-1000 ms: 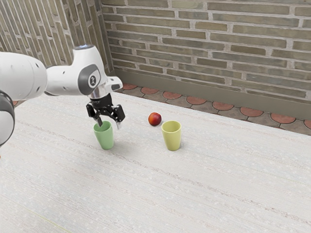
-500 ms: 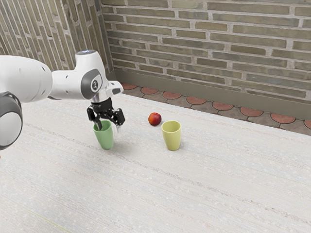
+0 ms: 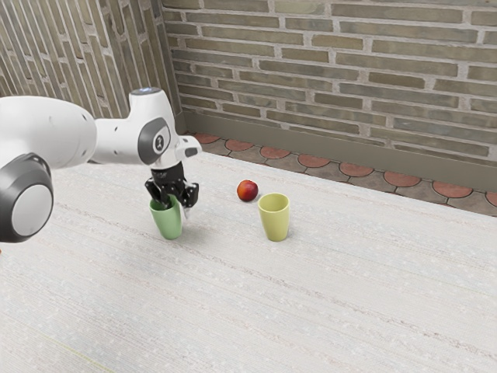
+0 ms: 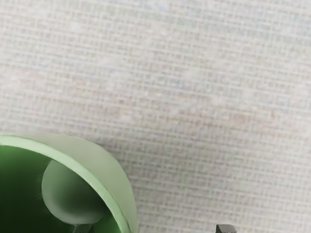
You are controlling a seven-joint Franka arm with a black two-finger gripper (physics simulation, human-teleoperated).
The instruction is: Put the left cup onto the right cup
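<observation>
- The white arm (image 3: 70, 140) is seen entering from the left edge of the exterior view, with its hand lowered at left of centre.
- The black gripper (image 3: 174, 203) is held at the rim of the green cup (image 3: 165, 222), which stands upright on the pale table (image 3: 311, 311), left of centre.
- The jaws are released: in the wrist view, one fingertip is seen inside the green cup (image 4: 99, 167) and the other fingertip (image 4: 224, 228) outside it over the table (image 4: 194, 73), with only the cup wall between them and a clear gap on the outer side.
- A red fruit (image 3: 248, 190) is seen near the centre, slightly further back.
- The yellow-green cup (image 3: 273, 217) is placed upright just right of the fruit, well apart from the green cup.
- A brick wall (image 3: 349, 62) is seen across the top.
</observation>
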